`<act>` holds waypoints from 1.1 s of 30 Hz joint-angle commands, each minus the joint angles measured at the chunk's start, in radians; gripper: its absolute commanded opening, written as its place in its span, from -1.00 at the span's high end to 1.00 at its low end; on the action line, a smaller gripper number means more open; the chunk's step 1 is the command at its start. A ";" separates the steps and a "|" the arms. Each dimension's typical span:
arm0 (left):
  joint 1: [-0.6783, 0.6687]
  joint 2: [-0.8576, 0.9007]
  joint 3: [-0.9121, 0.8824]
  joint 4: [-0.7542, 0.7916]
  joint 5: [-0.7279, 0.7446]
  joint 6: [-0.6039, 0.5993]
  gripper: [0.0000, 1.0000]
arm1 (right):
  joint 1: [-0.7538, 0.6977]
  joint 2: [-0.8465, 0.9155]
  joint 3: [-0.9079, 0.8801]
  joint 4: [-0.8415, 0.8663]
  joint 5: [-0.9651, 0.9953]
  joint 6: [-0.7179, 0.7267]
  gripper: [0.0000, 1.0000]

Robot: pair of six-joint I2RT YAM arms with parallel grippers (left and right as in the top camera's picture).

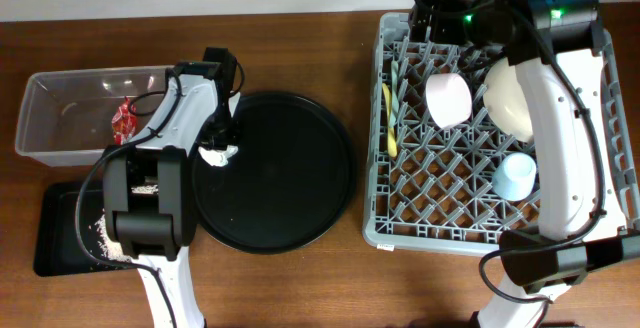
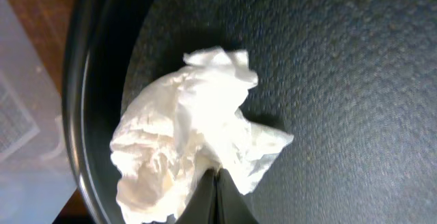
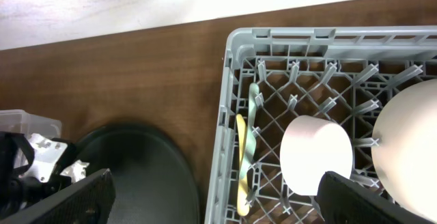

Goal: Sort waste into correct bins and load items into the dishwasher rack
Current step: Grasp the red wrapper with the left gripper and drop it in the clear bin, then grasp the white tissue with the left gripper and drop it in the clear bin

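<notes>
The left gripper [image 2: 216, 191] is pinched shut on the white napkin [image 2: 184, 128]. The napkin sits at the left edge of the round black tray [image 2: 341, 80]. I think the job now is sorting the waste. Next the arm must let go of the napkin on the tray and most likely move on empty to the clear tub [image 1: 60, 108] just beside it, where the red wrapper [image 1: 124, 120] lies. The tub wall is close, so go up first. The right gripper [image 3: 218, 203] is wide open and holds nothing, over the grey rack [image 3: 229, 115].

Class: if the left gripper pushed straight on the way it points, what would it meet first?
The crumpled white paper napkin that the left gripper is pinching, then probably the large round black tray right behind it; the gap between them is unclear.
</notes>
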 commanded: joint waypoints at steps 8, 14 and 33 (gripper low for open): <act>0.002 -0.151 0.306 -0.208 -0.019 -0.023 0.99 | -0.003 0.000 0.001 -0.001 -0.008 0.008 -0.96; 0.058 -0.290 0.335 -0.188 -0.112 -0.037 0.99 | -0.003 0.000 0.001 -0.001 -0.008 0.008 -0.96; 0.288 -0.220 0.277 -0.158 0.426 0.168 0.31 | -0.003 0.000 0.001 -0.001 -0.008 0.008 -0.96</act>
